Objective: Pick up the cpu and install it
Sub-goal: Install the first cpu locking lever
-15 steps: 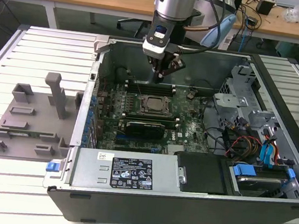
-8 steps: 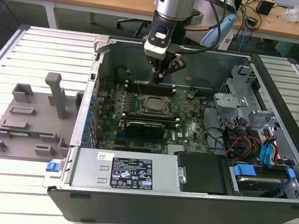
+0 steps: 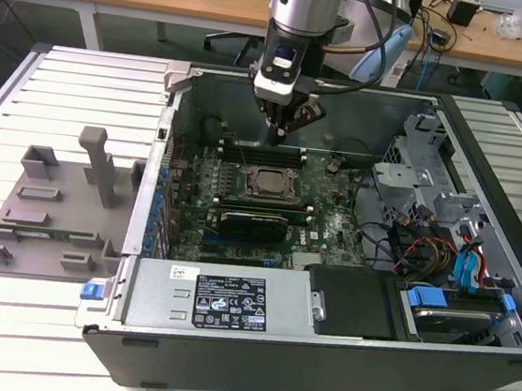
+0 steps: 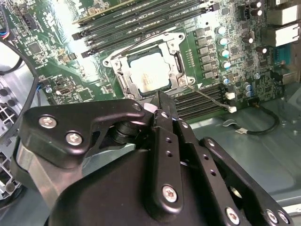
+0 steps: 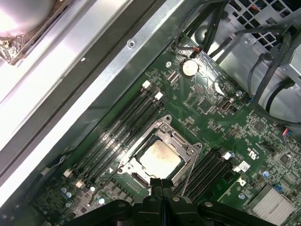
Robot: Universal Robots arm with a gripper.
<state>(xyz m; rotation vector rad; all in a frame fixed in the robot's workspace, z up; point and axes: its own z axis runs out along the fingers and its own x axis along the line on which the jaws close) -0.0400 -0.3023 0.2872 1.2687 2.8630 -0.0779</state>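
Your gripper [image 3: 280, 134] is hanging inside the open computer case [image 3: 317, 367], up above the socket [image 3: 264, 183] and not touching it. In both wrist views its fingers [image 4: 162, 110] look pinched together, so call it closed. The cpu [image 4: 149, 75] is sitting flat in the socket, silver top up, with the metal frame [image 5: 186, 143] around it. Memory slots [image 5: 124, 125] run just beside the socket on two sides. The grey tray [image 3: 51, 219] sits outside the case, well apart from the socket.
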